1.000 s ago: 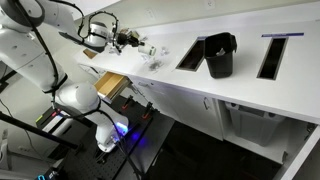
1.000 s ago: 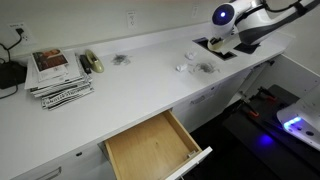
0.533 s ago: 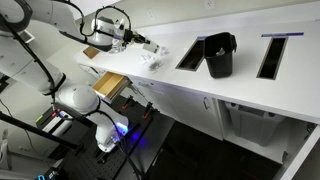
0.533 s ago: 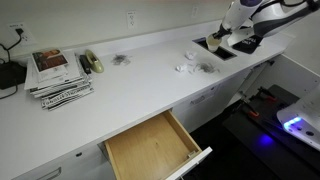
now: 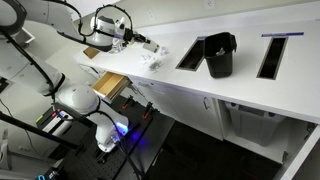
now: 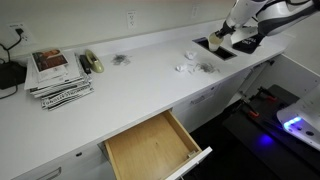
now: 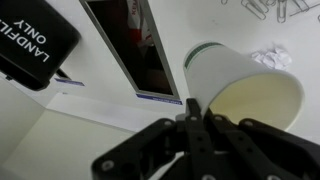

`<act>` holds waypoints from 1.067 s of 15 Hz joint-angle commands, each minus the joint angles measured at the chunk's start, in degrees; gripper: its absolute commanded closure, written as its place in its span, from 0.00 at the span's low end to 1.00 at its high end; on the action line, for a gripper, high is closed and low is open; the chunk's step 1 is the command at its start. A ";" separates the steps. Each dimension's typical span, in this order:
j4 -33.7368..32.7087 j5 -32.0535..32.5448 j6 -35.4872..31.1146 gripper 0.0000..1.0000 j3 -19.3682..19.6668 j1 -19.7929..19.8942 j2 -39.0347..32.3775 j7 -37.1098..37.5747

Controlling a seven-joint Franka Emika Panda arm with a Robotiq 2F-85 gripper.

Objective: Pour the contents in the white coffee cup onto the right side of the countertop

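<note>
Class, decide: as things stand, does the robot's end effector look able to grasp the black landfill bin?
Probably not yet: the end effector is shut on the white coffee cup. The way to the black landfill bin looks free.

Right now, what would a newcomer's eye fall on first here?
In the wrist view the claw pinches the rim of the white coffee cup, tipped on its side, and pale bits lie on the countertop just beyond it. A black bin stands on the counter in an exterior view, and a wooden drawer hangs open below its front edge in an exterior view.
</note>
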State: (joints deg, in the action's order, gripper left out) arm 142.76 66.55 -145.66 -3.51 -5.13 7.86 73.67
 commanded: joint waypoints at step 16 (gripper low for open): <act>-18.57 -57.44 -3.35 0.99 8.49 6.86 -18.02 -49.18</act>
State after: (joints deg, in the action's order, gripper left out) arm 129.40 8.39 -149.01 4.40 1.79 -5.04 22.08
